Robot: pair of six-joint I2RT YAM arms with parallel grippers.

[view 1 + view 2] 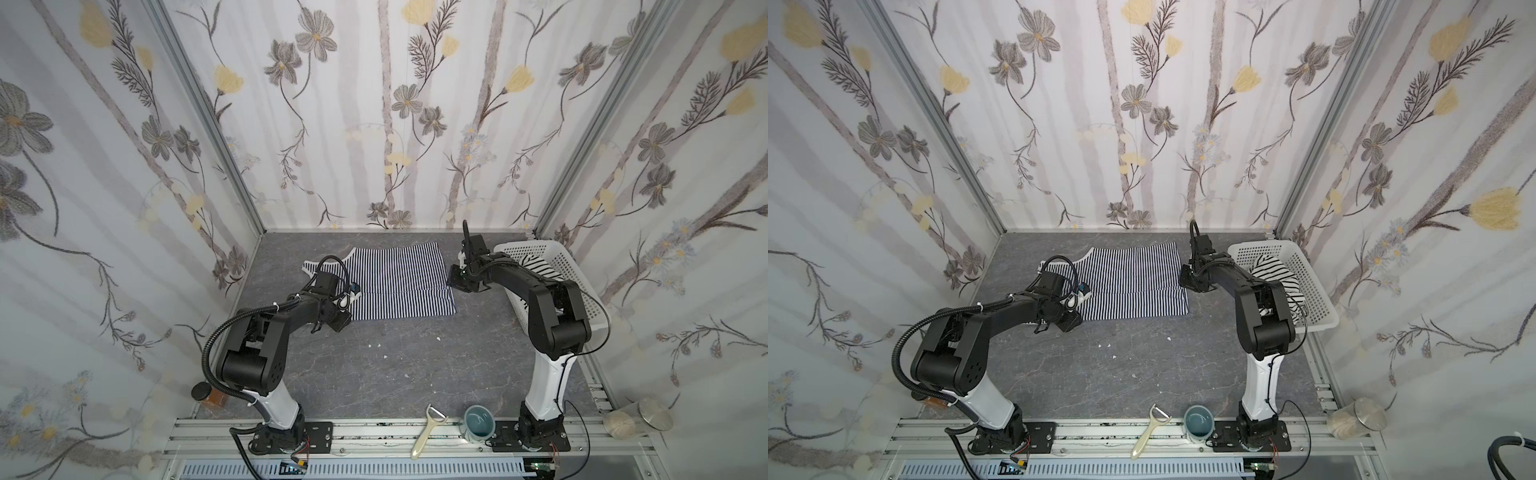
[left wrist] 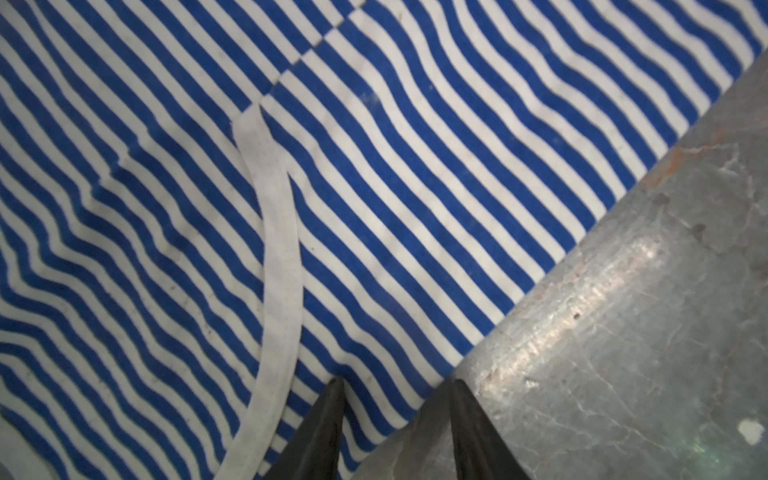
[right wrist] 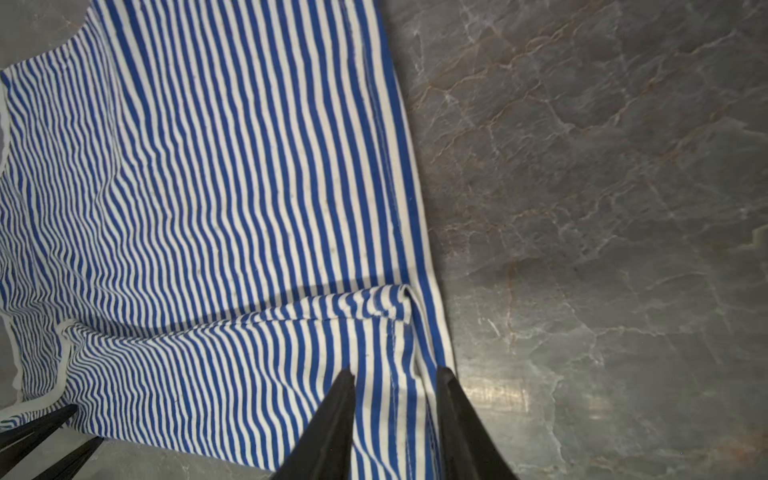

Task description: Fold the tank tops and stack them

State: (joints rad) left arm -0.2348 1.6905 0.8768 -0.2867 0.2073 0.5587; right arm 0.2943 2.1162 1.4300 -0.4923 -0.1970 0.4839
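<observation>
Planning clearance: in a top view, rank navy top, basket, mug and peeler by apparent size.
1. Navy top and basket: about alike, unranked; the right arm hides part of the basket.
2. Peeler: longer, thin.
3. Mug: shorter, rounder; close call.

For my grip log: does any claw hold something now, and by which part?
Nothing is held. The left claw stands open over an edge of the navy top, and the right claw stands open over its hem.
</observation>
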